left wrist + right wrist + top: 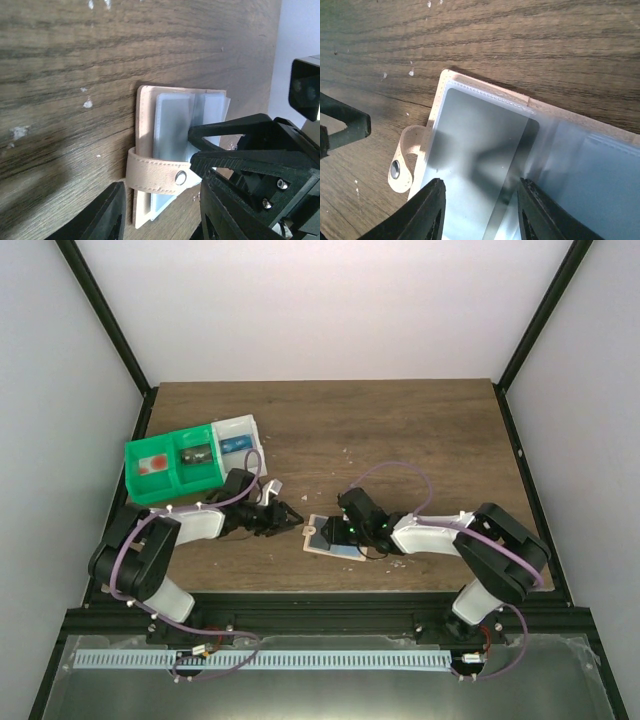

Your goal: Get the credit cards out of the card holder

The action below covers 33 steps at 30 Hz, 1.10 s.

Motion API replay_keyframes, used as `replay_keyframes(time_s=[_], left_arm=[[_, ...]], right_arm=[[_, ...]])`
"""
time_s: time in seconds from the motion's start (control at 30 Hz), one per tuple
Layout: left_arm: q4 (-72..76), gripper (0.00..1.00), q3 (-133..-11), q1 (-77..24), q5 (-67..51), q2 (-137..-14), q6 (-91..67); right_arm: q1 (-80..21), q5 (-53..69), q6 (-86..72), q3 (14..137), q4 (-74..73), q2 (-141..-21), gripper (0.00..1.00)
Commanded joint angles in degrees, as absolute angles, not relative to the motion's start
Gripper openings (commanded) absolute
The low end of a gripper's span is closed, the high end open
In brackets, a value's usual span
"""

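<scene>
Right gripper (480,185) hangs low over the open card holder (146,125), fingers spread apart with a clear, bluish pocket (485,145) between them. Whether the tips press on the plastic cannot be told. The tan holder lies flat on the wooden table (400,430) near its front edge, between the two arms. Its snap strap (150,172) curls out from the side that faces the left arm. Bluish sheets fill the holder's inside, but no single credit card can be told apart in them. Left gripper (292,518) sits just beside that strap side, jaws wide and holding nothing. Well apart, at the table's far left, a green bin (135,455) holds a red-and-white item (153,464) in one compartment and a dark item (195,454) in the next. Touching it, a white bin (250,425) holds something blue (233,444).
</scene>
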State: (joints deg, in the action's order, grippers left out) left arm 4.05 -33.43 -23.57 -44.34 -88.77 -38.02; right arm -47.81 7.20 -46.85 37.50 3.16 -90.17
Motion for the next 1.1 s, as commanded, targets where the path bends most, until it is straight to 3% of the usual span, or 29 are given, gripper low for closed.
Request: replay_keyframes(time_s=[0.0, 0.13, 0.47, 1.07], left_arm=[[7.86, 0.42, -32.42, -23.82, -46.14, -89.81, -40.01], [9.45, 0.42, -32.16, -23.82, -46.89, -88.05, -42.26], [12.15, 0.45, -33.46, -24.62, -46.83, -84.13, -46.45], [16.91, 0.47, -39.68, -30.54, -43.59, -93.28, -47.31]], right_arm=[[-47.74, 5.27, -44.81, 37.65, -0.13, -89.53, 0.39], [-47.72, 5.68, -43.50, 36.56, 2.50, -88.63, 0.32], [-47.74, 5.92, -44.48, 34.94, 2.75, -84.99, 0.30], [-47.72, 3.23, -45.18, 30.91, 4.23, -84.54, 0.28]])
